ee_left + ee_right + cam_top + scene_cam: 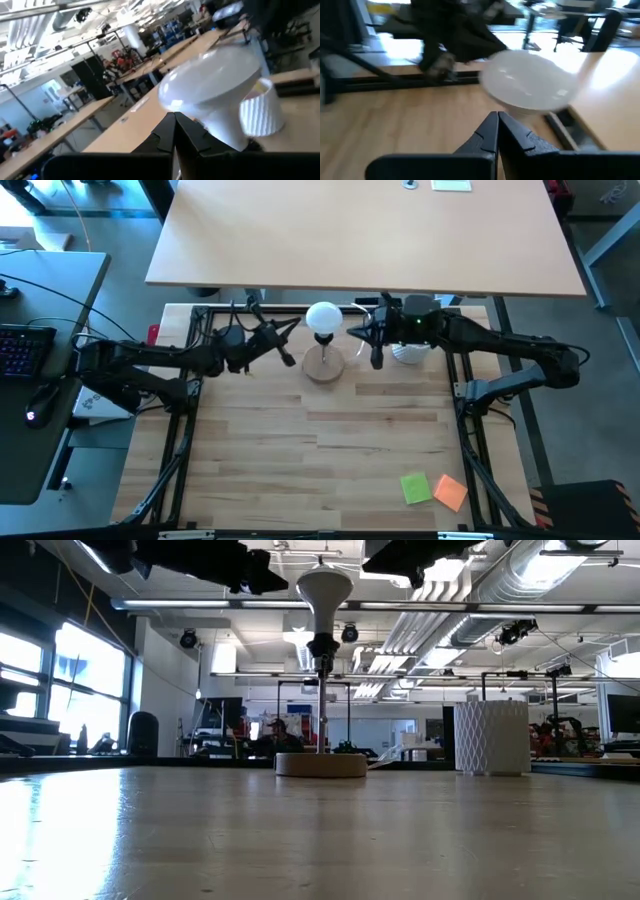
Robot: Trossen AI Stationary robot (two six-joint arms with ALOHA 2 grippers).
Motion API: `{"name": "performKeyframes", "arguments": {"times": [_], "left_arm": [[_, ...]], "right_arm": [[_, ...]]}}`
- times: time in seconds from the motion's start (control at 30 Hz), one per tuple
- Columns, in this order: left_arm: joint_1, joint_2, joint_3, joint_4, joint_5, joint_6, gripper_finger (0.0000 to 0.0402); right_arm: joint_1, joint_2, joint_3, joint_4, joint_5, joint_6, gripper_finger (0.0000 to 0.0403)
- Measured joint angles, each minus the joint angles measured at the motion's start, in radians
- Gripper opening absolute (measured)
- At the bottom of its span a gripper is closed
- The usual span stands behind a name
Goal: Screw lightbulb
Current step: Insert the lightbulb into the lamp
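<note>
The white lightbulb stands upright, screw end down in the black socket of the lamp, above the round wooden base. It also shows in the low view and in both wrist views. My left gripper is shut, level with the bulb on its left side and a little apart from it. My right gripper is shut, just right of the bulb and also apart from it. Both point at the bulb's globe.
A white ribbed cup stands right of the lamp under my right arm; it also shows in the low view. Green and orange sticky notes lie at the near right. The table's near half is bare wood.
</note>
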Motion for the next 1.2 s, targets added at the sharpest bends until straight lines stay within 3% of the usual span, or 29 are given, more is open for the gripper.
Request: {"name": "performKeyframes", "arguments": {"times": [0.2,0.43,1.2], "left_arm": [[-0.039,-0.001,0.000,0.056,0.055,0.015,0.0000],[-0.012,0.053,0.001,0.093,0.094,0.002,0.0000],[0.069,0.086,0.002,0.099,0.132,-0.063,0.0000]], "right_arm": [[-0.069,0.032,0.000,0.054,0.087,0.016,0.0000],[-0.136,0.095,0.000,0.132,-0.026,0.068,0.0000],[-0.052,0.061,0.000,0.089,-0.104,0.045,0.0000]]}}
